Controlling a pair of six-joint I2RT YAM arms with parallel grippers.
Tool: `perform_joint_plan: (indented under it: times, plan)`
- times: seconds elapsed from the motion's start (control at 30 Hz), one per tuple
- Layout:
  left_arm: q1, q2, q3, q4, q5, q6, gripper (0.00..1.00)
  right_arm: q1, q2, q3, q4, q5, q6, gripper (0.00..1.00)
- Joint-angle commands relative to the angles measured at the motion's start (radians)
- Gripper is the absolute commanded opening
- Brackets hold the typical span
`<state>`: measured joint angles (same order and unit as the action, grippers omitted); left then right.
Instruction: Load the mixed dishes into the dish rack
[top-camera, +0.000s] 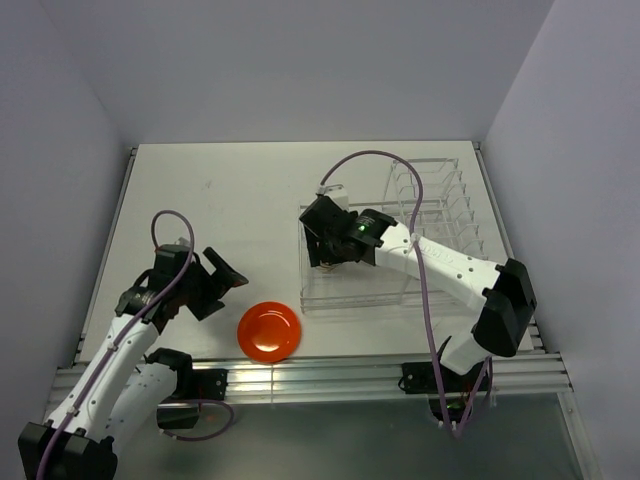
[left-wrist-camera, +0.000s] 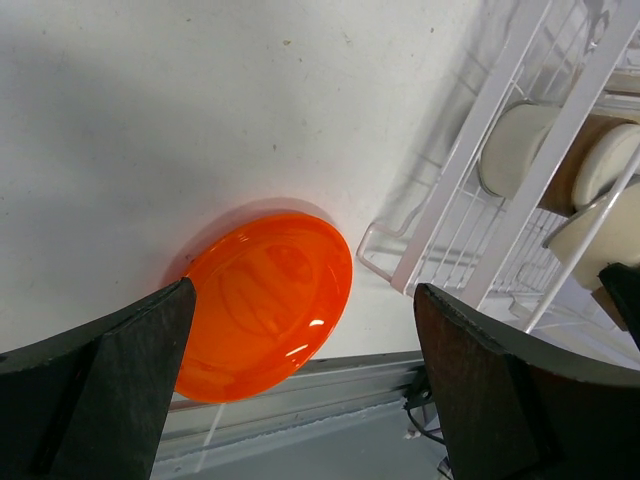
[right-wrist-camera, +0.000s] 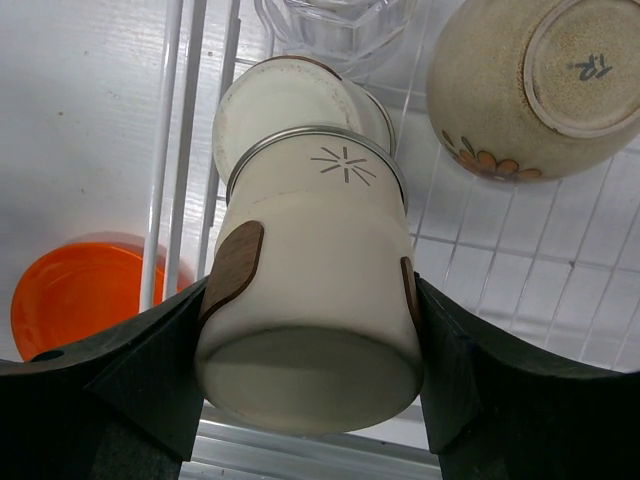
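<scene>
The orange-red plate lies flat on the table near the front edge, left of the dish rack. My left gripper hovers open just left of and above it; in the left wrist view the plate shows between the spread fingers of that gripper. My right gripper is inside the rack's basket, shut on a cream cup with brown patches, bottom up. A second cup, the clear glass and the upturned beige bowl lie in the basket beyond it.
The rack's upright plate slots stand at the back right. The rack's white corner wires sit close to the plate's right. A metal rail runs along the table's front edge. Walls close in the sides and back.
</scene>
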<state>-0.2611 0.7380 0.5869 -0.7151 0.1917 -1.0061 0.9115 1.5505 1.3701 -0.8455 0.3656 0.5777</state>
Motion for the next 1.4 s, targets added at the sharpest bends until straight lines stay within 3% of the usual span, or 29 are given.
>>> perform_joint_plan:
  times: [0.0,0.23,0.53,0.83,1.1,1.37]
  plan:
    - [-0.001,0.009,-0.015,0.043,-0.017,0.024,0.97,-0.04,-0.032,-0.043,-0.087,0.145,0.008,0.0]
    - [-0.001,0.02,-0.041,0.071,0.0,0.021,0.97,-0.056,-0.075,-0.086,-0.093,0.151,0.007,0.0]
    - [-0.001,0.021,-0.044,0.066,-0.012,0.024,0.97,-0.043,-0.144,-0.101,0.028,0.047,-0.067,0.0]
    - [-0.003,0.038,-0.073,0.103,-0.017,0.0,0.97,-0.017,-0.19,-0.013,-0.007,0.059,-0.093,0.0]
    - [-0.036,0.023,-0.143,0.146,-0.04,-0.087,0.95,0.061,-0.106,0.017,-0.075,-0.017,-0.095,0.0]
    - [-0.115,0.038,-0.176,0.125,-0.132,-0.149,0.95,0.066,-0.069,-0.04,-0.001,-0.093,-0.091,0.0]
